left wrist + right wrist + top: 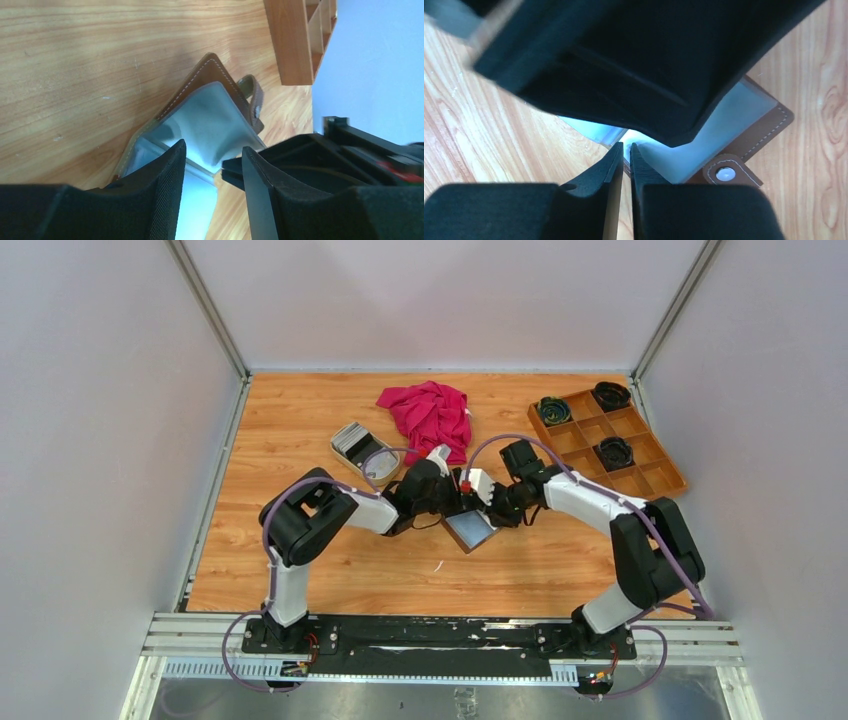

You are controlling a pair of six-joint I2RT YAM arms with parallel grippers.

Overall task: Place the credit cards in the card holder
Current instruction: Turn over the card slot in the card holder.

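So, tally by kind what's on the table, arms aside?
Crumpled magenta cloth: 1
Wooden compartment tray: 1
Black round objects in that tray: 3
Beige oval dish: 1
Grey card stack in the dish, cards too small to count: 1
Brown leather card holder: 1
Total: 8

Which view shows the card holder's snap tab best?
Right wrist: the snap tab lies face-on, with its metal stud and stitching clear. Left wrist shows the tab only edge-on. Top external shows the card holder small, and the tab can't be made out.
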